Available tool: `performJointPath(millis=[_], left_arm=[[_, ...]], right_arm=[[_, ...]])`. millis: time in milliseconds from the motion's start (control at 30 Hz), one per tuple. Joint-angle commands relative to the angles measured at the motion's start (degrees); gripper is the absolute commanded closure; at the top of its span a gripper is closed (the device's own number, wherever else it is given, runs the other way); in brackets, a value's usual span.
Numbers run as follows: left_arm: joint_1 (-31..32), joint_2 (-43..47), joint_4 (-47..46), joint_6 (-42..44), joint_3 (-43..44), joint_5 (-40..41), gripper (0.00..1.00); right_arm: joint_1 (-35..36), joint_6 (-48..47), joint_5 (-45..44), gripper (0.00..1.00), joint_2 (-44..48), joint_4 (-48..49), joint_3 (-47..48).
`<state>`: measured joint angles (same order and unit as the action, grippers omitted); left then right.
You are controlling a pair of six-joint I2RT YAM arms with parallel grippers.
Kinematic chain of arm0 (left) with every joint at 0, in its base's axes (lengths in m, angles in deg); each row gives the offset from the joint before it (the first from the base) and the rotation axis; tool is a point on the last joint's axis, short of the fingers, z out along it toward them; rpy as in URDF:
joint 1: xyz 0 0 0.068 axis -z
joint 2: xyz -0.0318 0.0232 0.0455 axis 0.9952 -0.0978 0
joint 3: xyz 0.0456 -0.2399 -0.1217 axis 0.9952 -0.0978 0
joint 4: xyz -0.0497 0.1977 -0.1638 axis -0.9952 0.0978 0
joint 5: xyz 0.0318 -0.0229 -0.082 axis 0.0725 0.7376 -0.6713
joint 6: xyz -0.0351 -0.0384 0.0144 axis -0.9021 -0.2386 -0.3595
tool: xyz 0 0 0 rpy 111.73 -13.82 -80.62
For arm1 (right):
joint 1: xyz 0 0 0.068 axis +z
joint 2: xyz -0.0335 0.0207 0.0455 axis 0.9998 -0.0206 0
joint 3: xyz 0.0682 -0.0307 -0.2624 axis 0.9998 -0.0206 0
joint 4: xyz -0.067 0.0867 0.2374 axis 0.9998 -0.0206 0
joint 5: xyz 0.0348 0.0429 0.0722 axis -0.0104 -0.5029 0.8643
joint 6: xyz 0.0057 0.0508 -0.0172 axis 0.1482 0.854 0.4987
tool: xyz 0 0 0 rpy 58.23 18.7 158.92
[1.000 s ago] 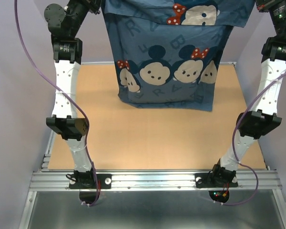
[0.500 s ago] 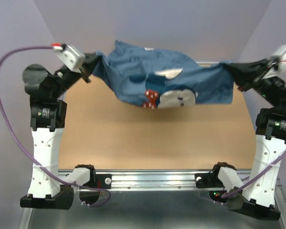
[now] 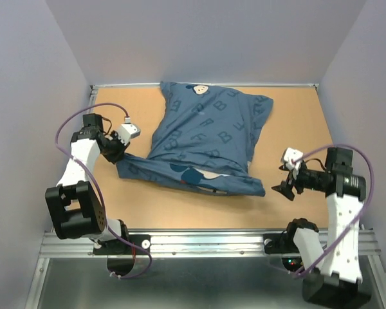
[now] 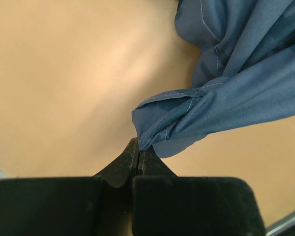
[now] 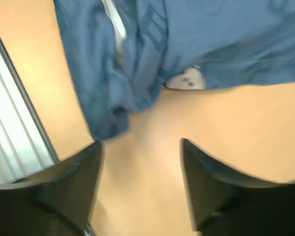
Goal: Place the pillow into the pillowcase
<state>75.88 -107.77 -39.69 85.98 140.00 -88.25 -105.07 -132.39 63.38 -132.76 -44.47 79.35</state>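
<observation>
Two sets of fingers, your left fingers pinched tight on the pillowcase at its near-left corner, your right fingers spread apart, holding nothing, just beside its near-right corner, pillowcase lying flat and rumpled across the counter.

The pillowcase is thin, matt blue cloth, softly creased, its hem stitched in pale thread. The table is smooth, matt tan board that looks like wood. The rail at its near edge is brushed metal with a dull sheen. The left gripper and right gripper look like matt black plastic.
</observation>
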Motion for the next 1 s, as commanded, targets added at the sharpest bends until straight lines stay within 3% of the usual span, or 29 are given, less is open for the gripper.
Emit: performJointPath(millis=[0, 33, 100, 167, 233, 267, 333, 367, 400, 433, 500, 533, 633, 700, 800, 933, 967], left_arm=[[-3.4, -1.4, -1.3, 11.2, 5.2, 6.9, 1.00], [-3.9, -3.2, -3.2, 10.2, 5.8, 9.0, 1.00], [-4.3, -5.4, -8.4, 7.3, 7.5, 12.6, 1.00], [-4.3, -10.1, -16.9, 0.7, 12.8, 15.7, 1.00], [-4.3, -13.7, -17.8, -5.0, 19.2, 15.4, 1.00], [-4.3, -17.5, -18.0, -8.4, 26.6, 15.7, 0.97], [-4.4, -21.4, -14.6, -18.3, 34.8, 16.5, 0.81], [-4.6, -24.4, -12.5, -21.4, 42.3, 16.4, 0.65], [-4.8, -25.1, -8.9, -25.3, 44.8, 15.4, 0.58], [-5.6, -25.2, -8.6, -27.5, 46.0, 12.8, 0.41], [-5.7, -21.9, -10.5, -30.3, 44.1, 12.6, 0.24], [-5.7, -20.5, -12.3, -31.4, 42.9, 12.8, 0.21], [-4.9, -17.3, -10.1, -32.2, 40.1, 10.7, 0.20], [-3.8, -16.5, -5.4, -31.6, 37.9, 7.2, 0.24], [-0.6, -16.5, -1.8, -30.6, 32.4, 2.8, 0.38], [6.5, -17.4, -2.6, -30.8, 23.4, 3.7, 0.48], [7.6, -18.1, -2.9, -31.2, 22.2, 4.0, 0.55]], right_arm=[[0.0, -10.1, -3.5, 0.18, 9.0, 2.5, -1.0], [0.0, 6.1, -5.2, 0.18, 9.1, 10.9, -2.4], [0.0, 15.4, -8.3, 0.19, 4.2, 27.8, -2.1], [0.0, 25.2, -7.9, 0.19, -10.1, 30.7, 6.6], [0.0, 33.2, -2.3, 0.20, -19.3, 30.7, 14.0], [0.3, 39.7, -0.2, 0.21, -27.8, 30.7, 21.3], [2.1, 44.2, 1.8, 0.20, -34.2, 31.3, 27.3], [3.5, 47.1, 1.3, 0.14, -36.3, 31.9, 29.6], [6.6, 48.0, -0.8, 0.06, -40.4, 32.8, 33.5], [8.7, 48.9, -2.2, 0.05, -41.9, 33.6, 34.8], [13.5, 51.8, -4.5, 0.05, -44.6, 37.3, 36.4], [14.7, 53.1, -6.1, 0.05, -46.3, 39.5, 36.1], [21.0, 55.8, -11.4, 0.05, -49.2, 47.3, 36.1], [24.4, 57.0, -13.2, 0.05, -53.4, 50.9, 37.4], [27.2, 60.0, -16.0, 0.06, -61.0, 53.1, 42.3], [28.9, 61.9, -19.6, 0.11, -68.9, 53.0, 45.8], [29.0, 62.1, -20.4, 0.13, -70.0, 52.9, 45.3]])
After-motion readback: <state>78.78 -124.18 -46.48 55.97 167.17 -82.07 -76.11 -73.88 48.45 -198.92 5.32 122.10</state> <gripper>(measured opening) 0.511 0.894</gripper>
